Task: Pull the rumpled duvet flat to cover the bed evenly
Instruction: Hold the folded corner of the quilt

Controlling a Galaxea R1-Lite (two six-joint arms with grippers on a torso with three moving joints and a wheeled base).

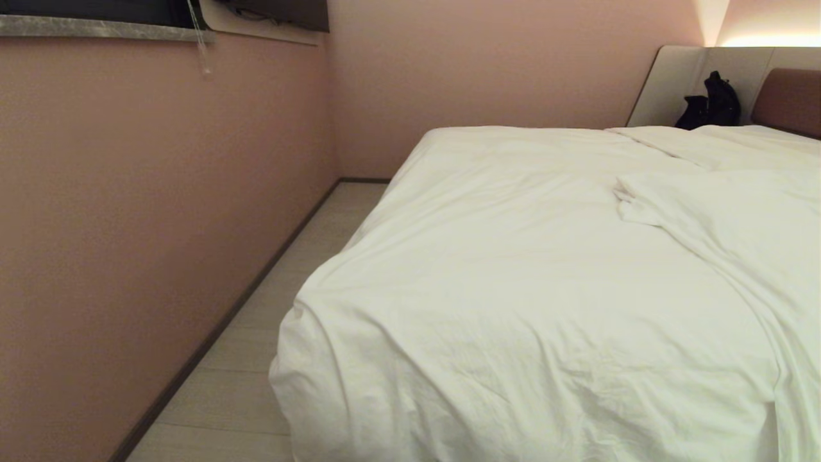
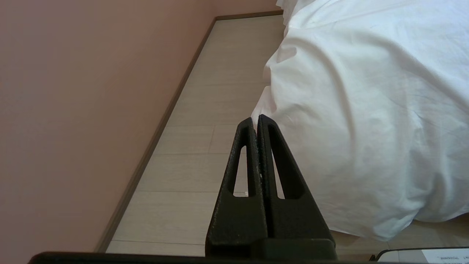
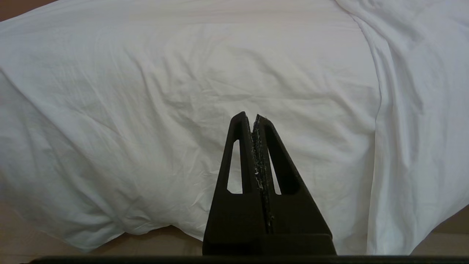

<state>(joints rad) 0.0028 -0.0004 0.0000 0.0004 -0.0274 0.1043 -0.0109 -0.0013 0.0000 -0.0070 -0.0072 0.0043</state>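
beside a pink wall (image 1: 160, 192) and pale floor (image 1: 256, 359), the bed (image 1: 789, 96) lies under a wrinkled white duvet (image 1: 513, 289). the left gripper (image 2: 255, 119) and right gripper (image 3: 249, 117) are both closed and empty, pointing at the duvet's hanging edge.

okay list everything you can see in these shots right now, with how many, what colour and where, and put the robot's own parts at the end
duvet: one, white, spread over most of the bed, with a rumpled fold on the right part
bed: one, reddish-brown headboard at the far right, the rest under white bedding
side panel: one, grey, beside the headboard
dark object: one, black, against the side panel; cannot tell what it is
wall: pink, along the bed's left side and beyond it
floor: pale planks, between wall and bed
left gripper: one, black, shut, empty, near the duvet's hanging corner
right gripper: one, black, shut, empty, facing the duvet's hanging edge
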